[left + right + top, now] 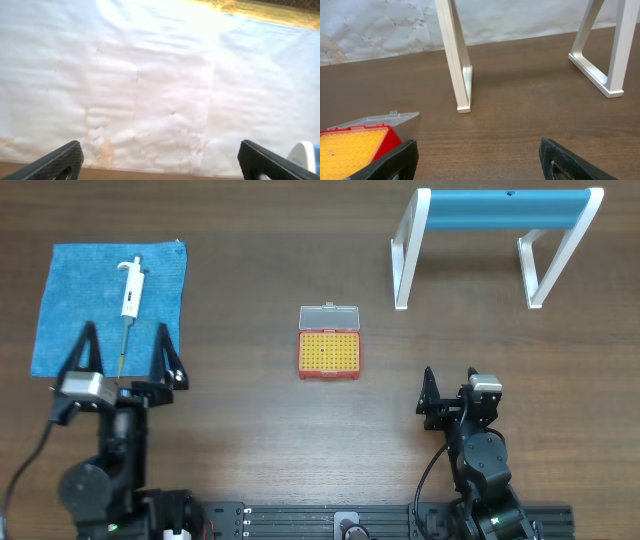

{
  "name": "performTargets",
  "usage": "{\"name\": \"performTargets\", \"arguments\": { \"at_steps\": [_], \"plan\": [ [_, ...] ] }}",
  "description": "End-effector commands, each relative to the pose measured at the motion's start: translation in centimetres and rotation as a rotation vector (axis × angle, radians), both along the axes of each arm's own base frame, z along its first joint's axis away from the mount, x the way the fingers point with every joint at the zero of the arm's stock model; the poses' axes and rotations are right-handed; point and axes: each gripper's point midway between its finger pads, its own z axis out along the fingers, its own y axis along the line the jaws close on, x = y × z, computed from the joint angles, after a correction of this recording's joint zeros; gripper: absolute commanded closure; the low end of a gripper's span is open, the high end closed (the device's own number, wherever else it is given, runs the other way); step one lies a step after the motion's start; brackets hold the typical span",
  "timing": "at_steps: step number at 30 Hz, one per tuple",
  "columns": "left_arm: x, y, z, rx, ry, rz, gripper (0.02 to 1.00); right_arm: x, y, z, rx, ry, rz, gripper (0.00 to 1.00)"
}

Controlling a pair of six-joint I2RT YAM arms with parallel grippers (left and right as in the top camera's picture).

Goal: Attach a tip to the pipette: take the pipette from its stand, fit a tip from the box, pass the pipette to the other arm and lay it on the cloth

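1. Lying on the blue cloth point(70, 290) at the table's far left, the pipette point(130, 292) has its white handle toward the far edge. Its thin shaft points back toward the left arm's base. A yellowish tip point(122, 352) looks fitted on the end and reaches nearly to the cloth's near edge.
2. The left gripper point(126, 328) is at that near edge with its fingers spread wide and nothing between them. From above they seem to straddle the tip end. The gripper appears raised and tilted up, since its own camera faces the pale wall, so I cannot tell exactly what lies beneath it.
3. The tip box point(329, 355) sits mid-table with its clear lid folded back and its yellow grid exposed, well apart from the cloth.
4. The stand point(500, 210) is at the far right, and nothing hangs from its blue bar.
5. The right gripper point(450, 375) is close to its own base, fingers apart and empty, facing the stand's legs and a corner of the box.
6. Judged from this layout, the last step, laying the pipette on the cloth, looks finished.
7. The next move calls only for the left arm to draw back. It should lift before it retreats, so a finger neither drags the cloth nor knocks the tip.
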Motion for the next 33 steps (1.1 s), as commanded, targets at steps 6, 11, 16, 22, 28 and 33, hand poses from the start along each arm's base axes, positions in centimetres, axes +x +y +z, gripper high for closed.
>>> {"name": "performTargets", "arguments": {
  "at_steps": [6,11,16,22,28,33],
  "plan": [
    [0.2,0.3,-9.2,-0.075,0.052,0.035,0.02,0.0,0.1,-0.2,0.009,0.0,0.005,0.202],
    [0.8,0.2,-13.5,-0.077,0.222,0.04,0.02,0.0,0.1,-0.2,0.009,0.0,0.005,0.202],
    [1.0,-0.8,-17.2,-0.059,0.374,0.003,0.02,0.0,0.1,-0.2,0.009,0.0,0.005,0.202],
    [0.8,-1.7,-18.1,0.14,0.402,-0.033,0.02,0.0,0.1,-0.2,0.009,0.0,0.005,0.2],
    [0.9,-1.5,-18.1,0.137,0.403,-0.022,0.023,0.0,0.1,-0.2,0.009,0.0,0.005,0.202],
    [0.9,-1.5,-18.1,0.137,0.403,-0.022,0.02,0.0,0.1,-0.2,0.009,0.0,0.005,0.202]
  ]
}}
